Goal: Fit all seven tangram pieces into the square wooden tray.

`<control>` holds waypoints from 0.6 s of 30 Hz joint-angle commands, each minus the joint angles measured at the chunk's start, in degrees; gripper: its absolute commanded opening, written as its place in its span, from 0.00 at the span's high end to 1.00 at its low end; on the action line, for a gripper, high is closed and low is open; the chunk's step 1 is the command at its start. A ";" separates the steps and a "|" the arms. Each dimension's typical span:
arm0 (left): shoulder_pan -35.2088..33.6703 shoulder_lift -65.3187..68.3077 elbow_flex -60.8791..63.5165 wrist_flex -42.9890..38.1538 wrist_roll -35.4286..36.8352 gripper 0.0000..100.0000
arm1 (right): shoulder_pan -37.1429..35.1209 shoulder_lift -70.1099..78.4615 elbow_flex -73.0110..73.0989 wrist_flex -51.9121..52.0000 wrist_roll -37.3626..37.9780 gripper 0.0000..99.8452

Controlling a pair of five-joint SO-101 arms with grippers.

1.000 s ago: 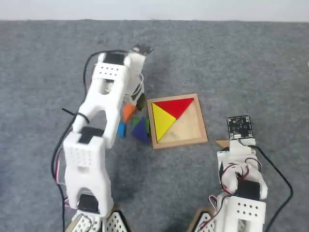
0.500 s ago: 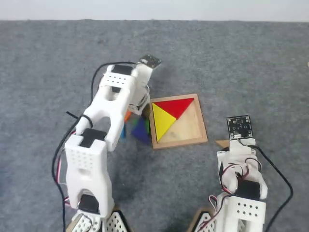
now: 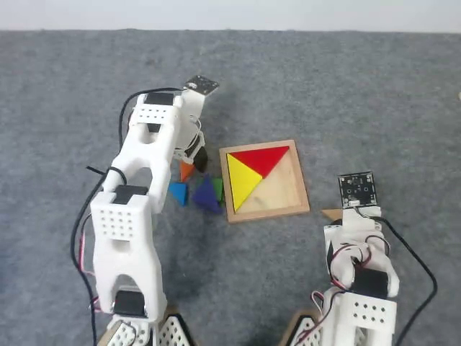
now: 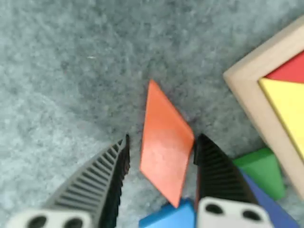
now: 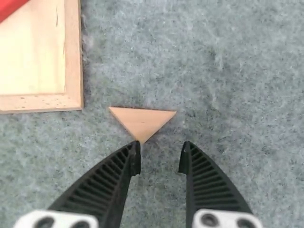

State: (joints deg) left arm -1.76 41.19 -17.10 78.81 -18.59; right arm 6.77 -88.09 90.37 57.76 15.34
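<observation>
No readable text, labels, numbers or signs anywhere.

Grey felt-like table covering (image 3: 360, 94), pale wall strip (image 3: 230, 14) along far edge

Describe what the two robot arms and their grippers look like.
The left arm and right arm are blocky white plastic shells with grids of small holes and black motors at the joints. A black cable loops beside the left one; red wires show on the right. The left gripper and right gripper have black, ribbed, tapering fingers on white bases.
</observation>
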 commanded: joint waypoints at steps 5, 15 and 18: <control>-4.75 -0.97 -4.44 4.92 -7.03 0.89 | -0.31 -1.01 -0.44 -0.31 0.18 0.86; -0.44 -5.98 -5.23 12.13 -9.76 0.96 | -0.31 -1.01 -0.44 -0.31 0.18 0.86; 1.49 -8.70 -5.23 13.98 -9.14 0.96 | -0.31 -1.01 -0.44 -0.31 0.18 0.86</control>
State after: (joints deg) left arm -3.08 38.99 -21.05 89.80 -27.47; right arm 6.77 -88.09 90.37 57.76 15.34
